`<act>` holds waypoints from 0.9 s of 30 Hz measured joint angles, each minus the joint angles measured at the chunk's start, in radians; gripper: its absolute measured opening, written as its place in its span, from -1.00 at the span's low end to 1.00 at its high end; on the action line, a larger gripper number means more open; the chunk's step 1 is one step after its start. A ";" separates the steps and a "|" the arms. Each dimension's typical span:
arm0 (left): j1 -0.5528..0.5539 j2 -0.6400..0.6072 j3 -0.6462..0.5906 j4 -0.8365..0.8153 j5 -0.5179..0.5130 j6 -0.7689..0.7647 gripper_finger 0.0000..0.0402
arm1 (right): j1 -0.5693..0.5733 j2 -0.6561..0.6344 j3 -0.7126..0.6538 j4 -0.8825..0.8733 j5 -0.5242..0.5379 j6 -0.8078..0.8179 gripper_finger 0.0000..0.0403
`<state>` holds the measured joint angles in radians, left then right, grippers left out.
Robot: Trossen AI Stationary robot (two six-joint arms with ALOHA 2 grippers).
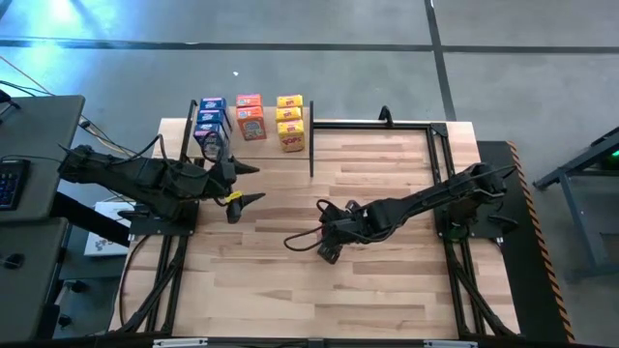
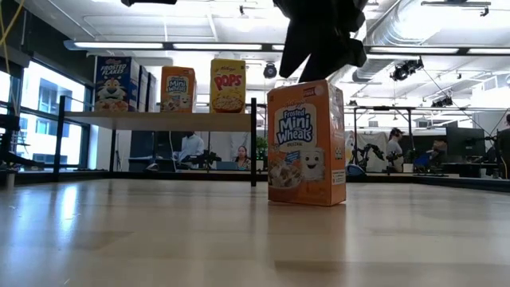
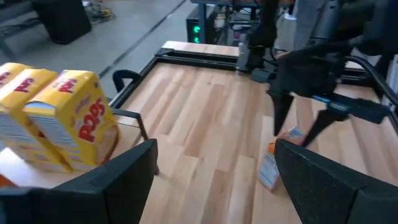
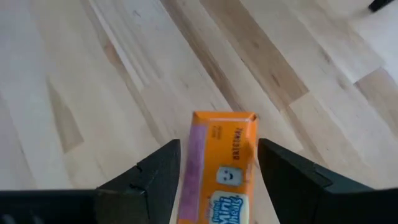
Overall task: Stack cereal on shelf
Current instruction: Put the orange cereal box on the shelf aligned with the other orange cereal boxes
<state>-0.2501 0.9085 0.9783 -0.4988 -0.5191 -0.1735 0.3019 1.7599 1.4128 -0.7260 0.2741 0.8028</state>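
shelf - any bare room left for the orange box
Shelf: the blue, orange and yellow cereal columns crowd it. The tabletop nearer than the right gripper and its Mini Wheats box is bare.

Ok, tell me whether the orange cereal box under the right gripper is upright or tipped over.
Upright. In the low view the orange cereal box stands on its base on the tabletop, front facing the camera, directly under the right gripper.

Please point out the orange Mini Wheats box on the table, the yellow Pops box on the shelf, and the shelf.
orange Mini Wheats box (image 2: 307,143), low view, printed front.
yellow Pops box (image 2: 228,86), low view, front.
shelf (image 2: 159,121), low view, board's front edge.
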 joint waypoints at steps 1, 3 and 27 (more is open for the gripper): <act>0.000 0.000 0.000 0.000 0.006 0.000 0.57 | 0.000 0.000 0.000 0.000 0.009 0.000 0.02; 0.000 0.000 0.000 0.000 0.009 0.000 0.57 | 0.000 0.000 0.000 0.001 0.008 0.000 0.02; 0.000 0.000 0.000 0.003 0.008 0.001 0.57 | 0.001 0.018 -0.003 -0.011 -0.038 0.000 0.02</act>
<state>-0.2501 0.9089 0.9779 -0.4961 -0.5110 -0.1722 0.3027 1.7775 1.4100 -0.7375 0.2357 0.8028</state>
